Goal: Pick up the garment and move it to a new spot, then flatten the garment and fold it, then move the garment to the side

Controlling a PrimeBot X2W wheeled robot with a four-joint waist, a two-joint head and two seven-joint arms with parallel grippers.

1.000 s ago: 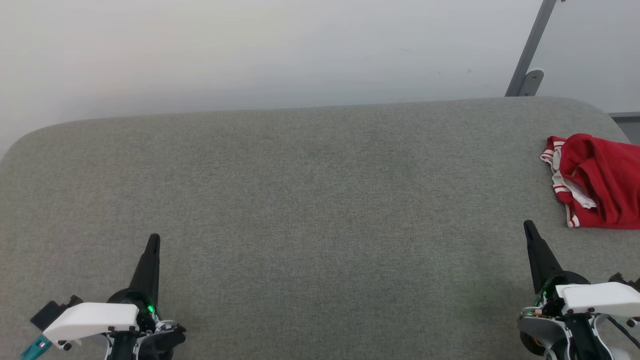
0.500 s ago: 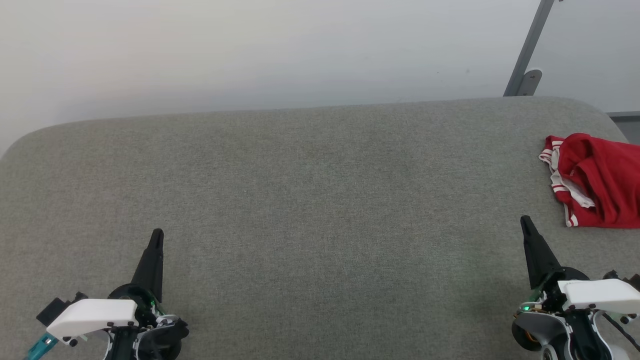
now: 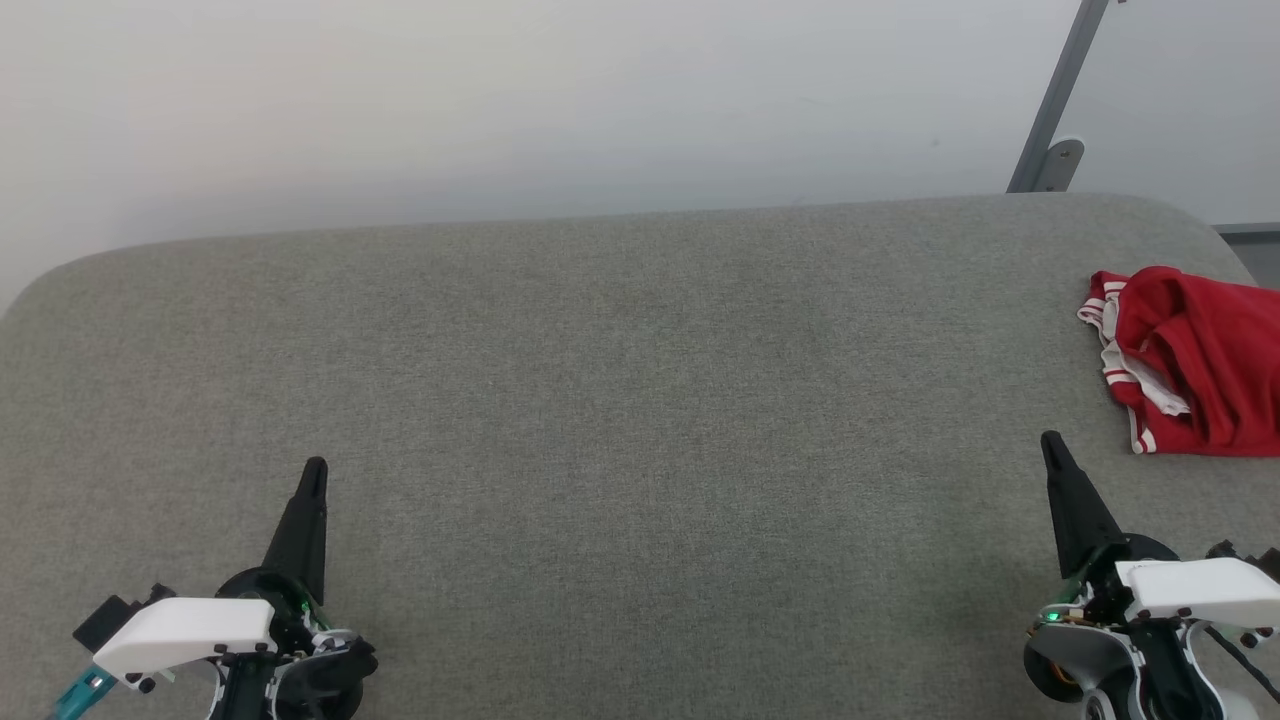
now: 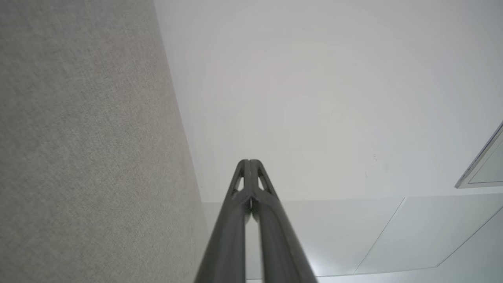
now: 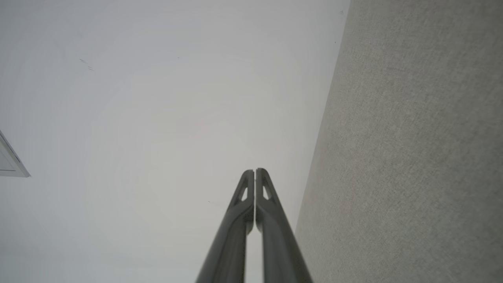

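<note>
Where the head view cuts off at the robot's right, the garment (image 3: 1205, 360) lies bunched on the grey cloth-covered desk (image 3: 640, 400). It shows red folds, striped trim and a strip of white, all turned toward the desk's middle. No lettering shows, and part of it runs out of the picture. What is visible is a rumpled heap, not a flat fold. That would fit a shirt waiting to be fetched as well as one set off to the side; can't settle which.

Right pincer (image 3: 1050, 450): nearest the garment, just short of its near corner and not touching. Its fingers are pressed together on nothing, and the wrist view shows the tips meeting.

Left pincer (image 3: 313, 472): well apart from the garment, across the width of the desk. It is likewise closed and empty.

Both are held well above the desk and level, mirror-fashion. This reads as a parked stance, arms out of the middle ground beside the garment.

Beyond the garment are a pale wall (image 3: 500, 100) and a slanted grey post (image 3: 1060, 95).
</note>
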